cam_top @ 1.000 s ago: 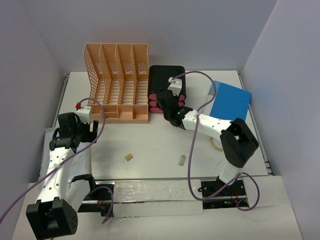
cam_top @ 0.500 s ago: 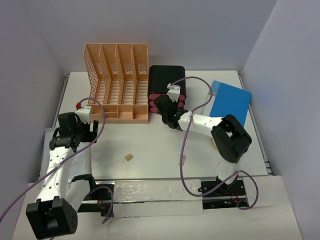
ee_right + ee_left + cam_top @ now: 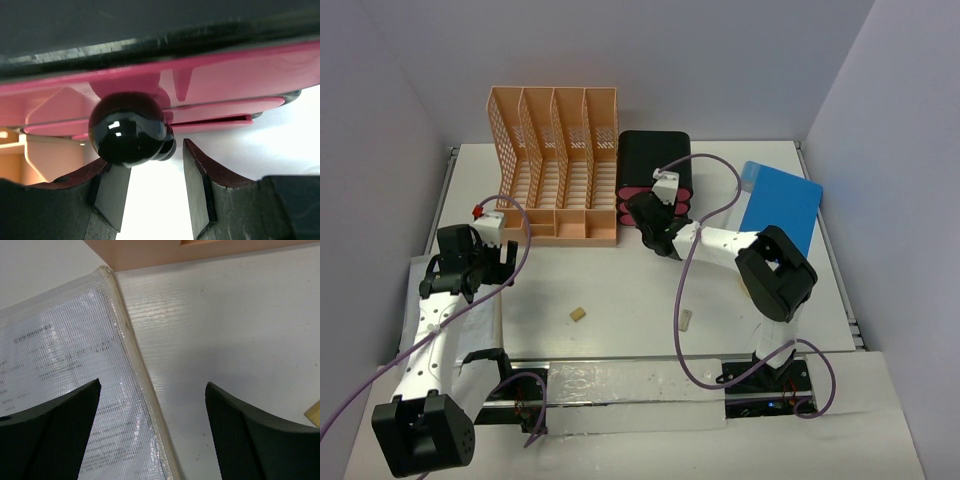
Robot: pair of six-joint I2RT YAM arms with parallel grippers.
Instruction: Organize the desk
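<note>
Released and empty, the right claw [image 3: 152, 167] faces the pink drawer [image 3: 240, 70] of the black box [image 3: 655, 150]. The round black knob [image 3: 127, 129] sits just ahead of it, off to one side of the gap rather than squarely within it. The desk [image 3: 285, 130] lies directly beneath the claw, its white surface running out to either side. Closing from this offset, I judge, risks catching only the knob's edge, so that a pull slips off the smooth ball. A hard tug could also drag the whole box toward the claw instead of moving the drawer. The left claw [image 3: 150, 435], likewise spread, hovers over a clear document sleeve [image 3: 55, 370].
</note>
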